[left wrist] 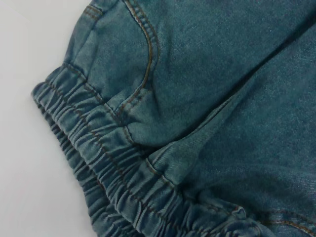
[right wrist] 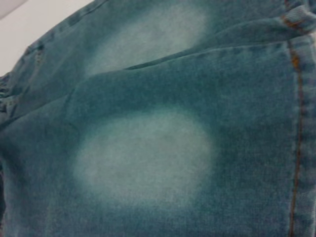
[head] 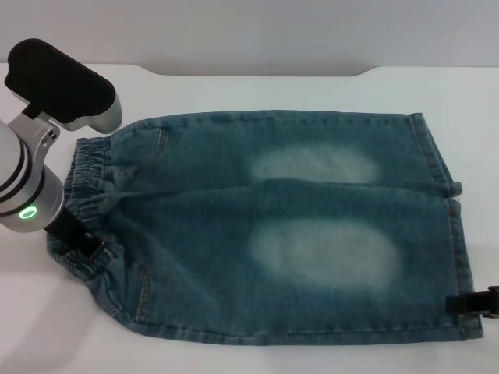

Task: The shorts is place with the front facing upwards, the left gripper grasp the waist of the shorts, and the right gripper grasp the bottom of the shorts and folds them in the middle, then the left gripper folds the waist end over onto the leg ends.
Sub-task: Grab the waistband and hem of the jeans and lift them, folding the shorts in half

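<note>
Denim shorts (head: 273,234) lie flat on a white table (head: 234,70), front side up, with the long axis running across the robot's view: waist toward its left, leg ends toward its right.

Nearest the robot, the right gripper (head: 475,302) shows only as slim black tips at the near corner of the bottom of the shorts (head: 456,257). The tips touch the hem edge there, but whether they are apart or closed on the cloth cannot be told. From these tips the hem runs straight away from the robot, and the rest of the shorts lies to their left.

A little farther off, the left gripper (head: 82,241) sits low at the near end of the waist (head: 90,183), its black fingers pressed into the gathered band and seemingly clamped on it, though the tips are buried in folds. From these fingers the band stretches away from the robot and the legs stretch off to the right.

Each arm is beside its own end, so the middle fold would likely mean carrying the near edge away toward the far edge.

Cloth is mid-blue with two pale faded patches (head: 323,253) on the legs and orange-brown stitching; the waist is puckered and narrower than the legs.
</note>
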You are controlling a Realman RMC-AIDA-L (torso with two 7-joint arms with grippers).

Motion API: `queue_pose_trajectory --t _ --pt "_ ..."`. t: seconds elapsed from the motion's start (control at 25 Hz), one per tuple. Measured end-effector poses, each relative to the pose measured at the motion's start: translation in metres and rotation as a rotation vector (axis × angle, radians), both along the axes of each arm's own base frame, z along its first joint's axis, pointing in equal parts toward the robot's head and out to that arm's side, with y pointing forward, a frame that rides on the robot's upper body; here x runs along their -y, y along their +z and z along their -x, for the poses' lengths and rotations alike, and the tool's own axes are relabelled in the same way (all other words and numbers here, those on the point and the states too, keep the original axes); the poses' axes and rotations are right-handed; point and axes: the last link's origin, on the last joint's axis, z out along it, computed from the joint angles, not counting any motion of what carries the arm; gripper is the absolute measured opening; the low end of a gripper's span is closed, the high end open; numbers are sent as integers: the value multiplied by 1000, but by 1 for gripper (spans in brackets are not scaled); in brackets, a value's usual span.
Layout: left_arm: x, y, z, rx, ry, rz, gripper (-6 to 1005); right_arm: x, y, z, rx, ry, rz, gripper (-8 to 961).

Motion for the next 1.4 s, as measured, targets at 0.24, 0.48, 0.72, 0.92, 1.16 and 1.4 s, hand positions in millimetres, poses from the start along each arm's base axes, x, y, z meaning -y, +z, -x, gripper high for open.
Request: queue_pose_trajectory --t 0.24,0.48,0.72,0.92,1.16,1.4 --pt "-1 0 -1 -2 -1 2 47 2 3 1 23 -4 9 228" --pt "-1 -3 -1 -6 2 9 48 5 6 -7 19 -39 -9 467" --pt "0 -4 -1 -9 0 14 48 6 10 -10 16 -57 -27 577" --pt "0 -4 -1 -9 -1 14 46 7 6 -13 6 -73 -16 573" --pt "-1 -4 -2 -7 -4 14 46 8 2 -16 -3 -86 -6 574" --pt "-1 -5 -4 -7 -9 17 46 7 2 -16 -3 -83 -5 573"
